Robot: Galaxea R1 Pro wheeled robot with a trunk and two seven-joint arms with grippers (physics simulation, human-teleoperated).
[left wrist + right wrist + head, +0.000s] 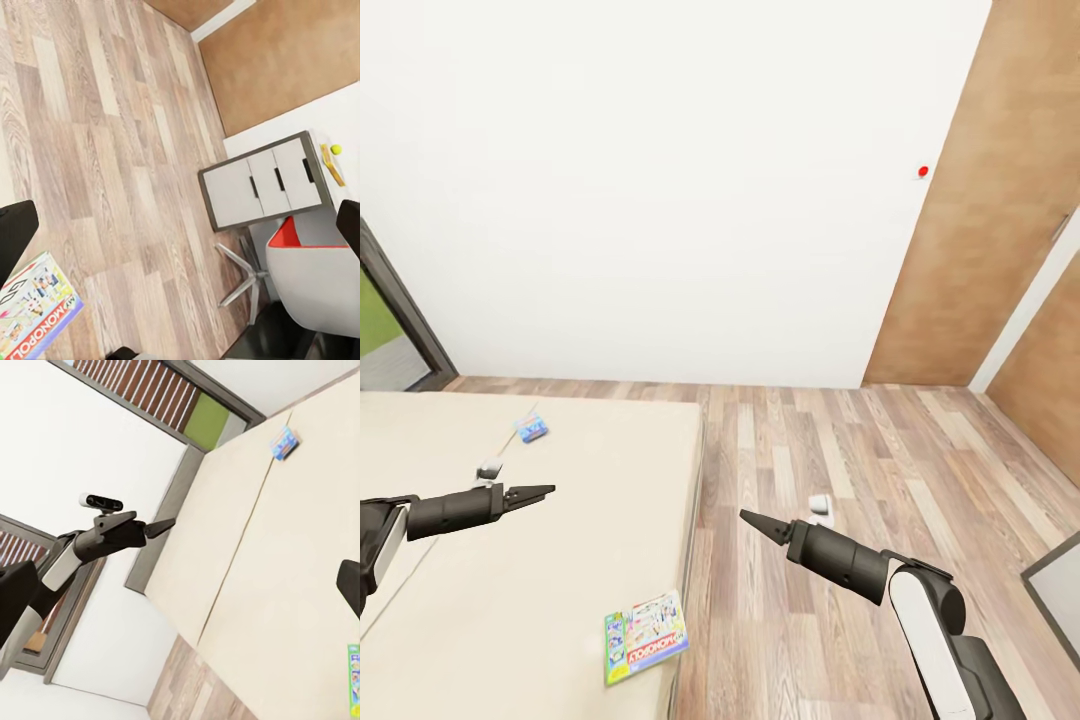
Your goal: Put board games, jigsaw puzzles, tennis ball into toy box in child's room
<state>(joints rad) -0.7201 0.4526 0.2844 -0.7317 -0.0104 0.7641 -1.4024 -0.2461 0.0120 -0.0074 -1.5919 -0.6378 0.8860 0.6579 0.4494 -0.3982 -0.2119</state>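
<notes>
Resting flat: 2 glossy board games [646, 634] [532, 429]

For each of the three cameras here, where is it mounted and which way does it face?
Head view: from the head, down over the cream-beige bed, plank floor, both arms; left gripper, right gripper.
Left wrist view: on the left arm, facing the floor, a grey drawer unit and a white chair; dark finger edges show.
Right wrist view: on the right arm, facing across the bed to the left gripper.
Shared: all three catch the green-edged Monopoly box.
</notes>
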